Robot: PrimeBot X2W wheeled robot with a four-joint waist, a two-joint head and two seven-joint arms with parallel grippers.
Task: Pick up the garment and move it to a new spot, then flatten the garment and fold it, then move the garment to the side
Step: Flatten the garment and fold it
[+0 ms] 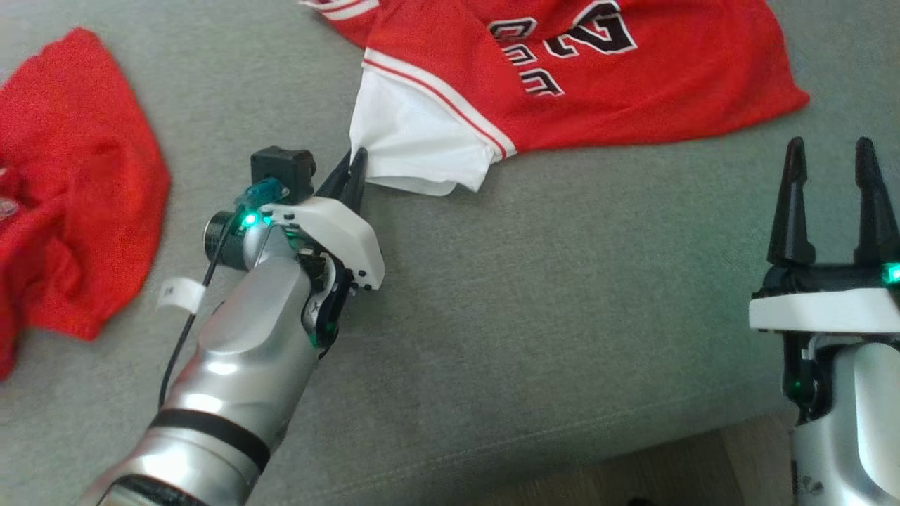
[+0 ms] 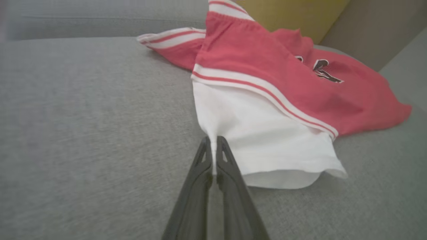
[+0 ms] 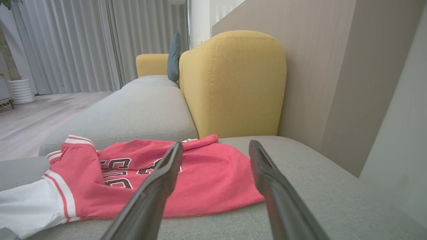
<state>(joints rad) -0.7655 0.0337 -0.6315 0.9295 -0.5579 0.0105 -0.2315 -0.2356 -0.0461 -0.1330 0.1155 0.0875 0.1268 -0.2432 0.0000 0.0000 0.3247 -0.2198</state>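
My left pincer (image 1: 356, 160) pinches the white sleeve (image 1: 415, 137) of the garment (image 1: 633, 91), whose body stretches rightward toward my right pincer (image 1: 830, 151), fingers spread wide.

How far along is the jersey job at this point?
Done: nothing that shows for certain; the jersey lies rumpled and unfolded on the grey cushion. In hand: the left gripper is shut on the edge of the white sleeve, which is drawn to a point at its tips. The right gripper is open, apart from the cloth. Left: flattening, folding, moving it aside. A second red garment lies to the left.
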